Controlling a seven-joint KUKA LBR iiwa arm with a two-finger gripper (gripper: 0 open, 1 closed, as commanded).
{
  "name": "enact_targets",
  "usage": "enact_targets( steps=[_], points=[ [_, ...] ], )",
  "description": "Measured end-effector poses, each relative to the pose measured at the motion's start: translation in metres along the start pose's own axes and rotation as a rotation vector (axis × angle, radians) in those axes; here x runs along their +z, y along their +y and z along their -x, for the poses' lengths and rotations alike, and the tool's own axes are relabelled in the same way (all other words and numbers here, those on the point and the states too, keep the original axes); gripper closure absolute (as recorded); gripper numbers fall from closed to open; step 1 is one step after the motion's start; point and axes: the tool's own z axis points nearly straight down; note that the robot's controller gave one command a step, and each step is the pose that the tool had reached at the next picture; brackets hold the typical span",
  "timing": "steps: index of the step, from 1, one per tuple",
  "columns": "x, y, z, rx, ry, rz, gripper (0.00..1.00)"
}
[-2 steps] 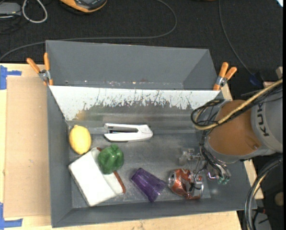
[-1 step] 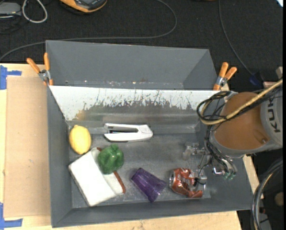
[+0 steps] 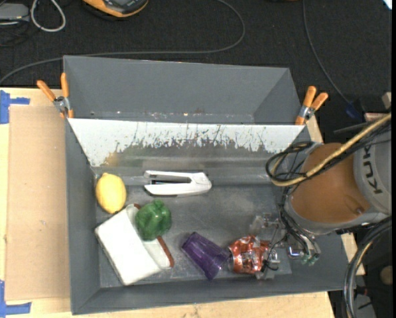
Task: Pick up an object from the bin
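My gripper (image 3: 267, 260) is low in the bin's front right corner, under the orange wrist cover. Its clear, silvery-grey fingers sit on and around a crumpled red and silver wrapper (image 3: 246, 256) lying on the bin floor. Just left of the wrapper lies a purple cup (image 3: 204, 254) on its side.
A green pepper (image 3: 152, 219) rests on a white block (image 3: 126, 245) at the front left, with a red-brown stick (image 3: 166, 251) beside it. A yellow lemon (image 3: 111, 193) lies at the left wall. A white stapler (image 3: 176, 183) lies toward the back. The arm enters from the right.
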Motion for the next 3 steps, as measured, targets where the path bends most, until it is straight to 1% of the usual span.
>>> enact_targets(
  steps=[1, 2, 3],
  points=[
    [0.029, -0.022, 0.01, 0.018, -0.016, -0.002, 0.0],
    [0.029, 0.011, 0.002, 0.024, -0.007, 0.0, 1.0],
    [0.029, 0.011, 0.002, 0.024, -0.007, 0.0, 1.0]
  ],
)
